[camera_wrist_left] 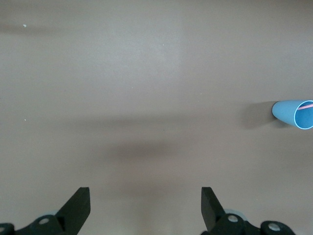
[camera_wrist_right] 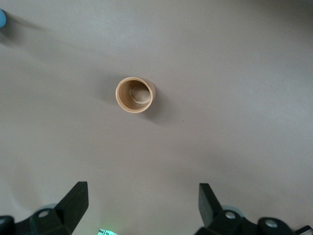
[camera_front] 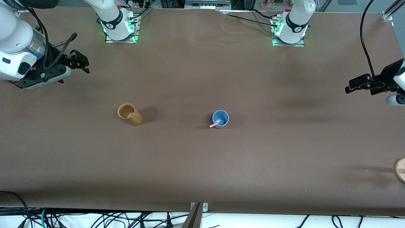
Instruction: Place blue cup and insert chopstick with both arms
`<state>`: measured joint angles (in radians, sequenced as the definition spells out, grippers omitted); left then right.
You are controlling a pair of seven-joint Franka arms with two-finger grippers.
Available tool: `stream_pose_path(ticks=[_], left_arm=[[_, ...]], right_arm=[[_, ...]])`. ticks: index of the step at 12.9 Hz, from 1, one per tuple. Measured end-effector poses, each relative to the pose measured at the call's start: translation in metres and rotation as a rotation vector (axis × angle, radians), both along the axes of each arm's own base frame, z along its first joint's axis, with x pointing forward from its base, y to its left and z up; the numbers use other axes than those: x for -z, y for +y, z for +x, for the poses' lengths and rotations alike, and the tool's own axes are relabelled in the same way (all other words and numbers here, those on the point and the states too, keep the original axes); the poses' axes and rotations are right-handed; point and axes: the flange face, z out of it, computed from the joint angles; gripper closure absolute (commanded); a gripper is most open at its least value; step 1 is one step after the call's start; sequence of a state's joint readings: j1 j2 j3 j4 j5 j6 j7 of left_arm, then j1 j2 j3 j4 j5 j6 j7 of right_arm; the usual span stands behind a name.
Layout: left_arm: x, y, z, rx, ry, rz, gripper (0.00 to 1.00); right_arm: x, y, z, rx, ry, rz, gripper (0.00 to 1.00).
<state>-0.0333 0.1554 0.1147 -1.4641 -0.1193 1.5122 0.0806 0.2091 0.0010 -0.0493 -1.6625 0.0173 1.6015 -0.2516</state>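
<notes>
Left hand, right hand fingers apart, both well apart from blue cup holding chopstick.

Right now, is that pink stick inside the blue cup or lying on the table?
Inside. The chopstick leans in the upright blue cup, its pink tip sticking out over the rim.

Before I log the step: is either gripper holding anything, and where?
Nothing held. Left gripper and right gripper are open at the table ends; chopstick stands in the blue cup.
</notes>
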Motion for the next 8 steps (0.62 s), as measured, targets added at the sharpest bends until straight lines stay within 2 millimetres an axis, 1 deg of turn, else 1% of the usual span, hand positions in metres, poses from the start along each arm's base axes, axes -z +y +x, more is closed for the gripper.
stream_pose_path(ticks=[2, 5, 8], left_arm=[[0.0, 0.0, 0.0, 0.0, 0.0, 0.0, 0.0], [-0.002, 0.0, 0.0, 0.0, -0.005, 0.0, 0.0], [-0.004, -0.001, 0.0, 0.002, -0.009, 0.001, 0.0]], right_arm=[[0.0, -0.002, 0.001, 0.003, 0.0, -0.001, 0.0], [0.001, -0.01, 0.003, 0.018, 0.001, -0.002, 0.0], [-0.007, -0.027, 0.006, 0.048, -0.016, 0.0, 0.0]])
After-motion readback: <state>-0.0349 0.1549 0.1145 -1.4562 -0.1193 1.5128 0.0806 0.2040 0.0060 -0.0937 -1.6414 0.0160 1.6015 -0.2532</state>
